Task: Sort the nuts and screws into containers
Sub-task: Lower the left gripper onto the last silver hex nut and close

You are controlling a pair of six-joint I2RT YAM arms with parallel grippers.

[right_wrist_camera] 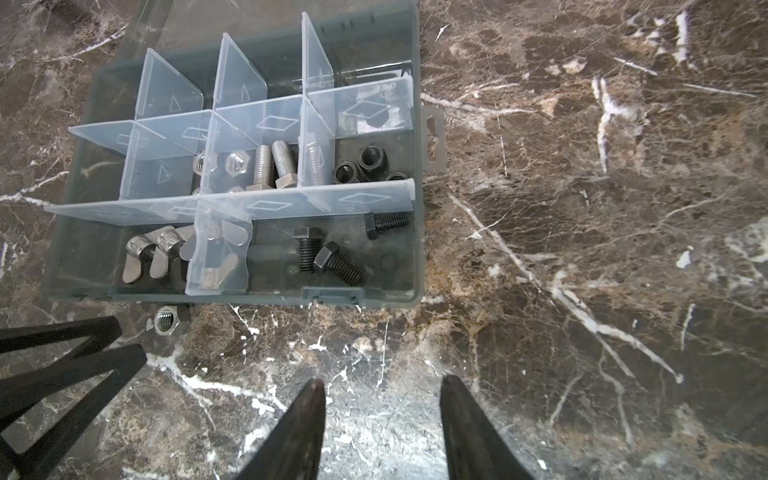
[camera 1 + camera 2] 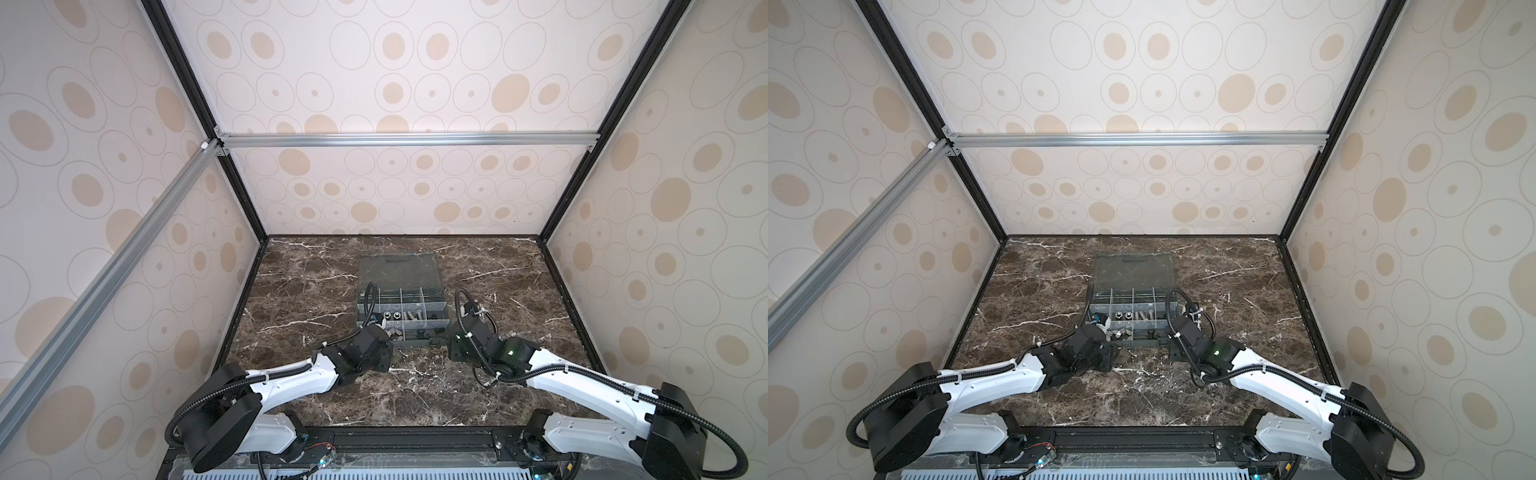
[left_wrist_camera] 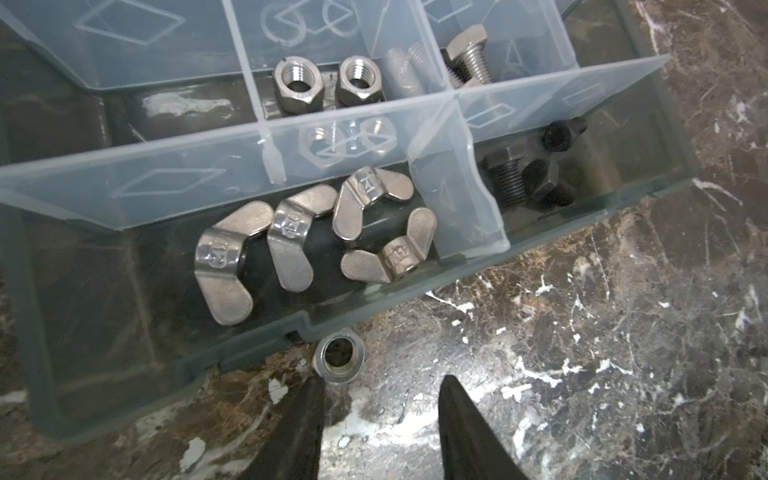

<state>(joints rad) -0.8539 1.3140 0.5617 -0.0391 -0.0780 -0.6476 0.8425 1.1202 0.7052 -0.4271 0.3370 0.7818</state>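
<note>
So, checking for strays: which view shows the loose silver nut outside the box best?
The left wrist view: the loose nut sits large, bore visible, by the box wall. The right wrist view shows it smaller. In both top views it cannot be made out.

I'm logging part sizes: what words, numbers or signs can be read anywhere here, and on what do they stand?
"12", probably, stamped on a silver wing nut in the dark grey organizer box; blurred, not certain.
Stamps on the other three wing nuts: too blurred to read.
Pale clear dividers: embossed diamond and triangle outlines, no letters.
Nothing else readable.
</note>
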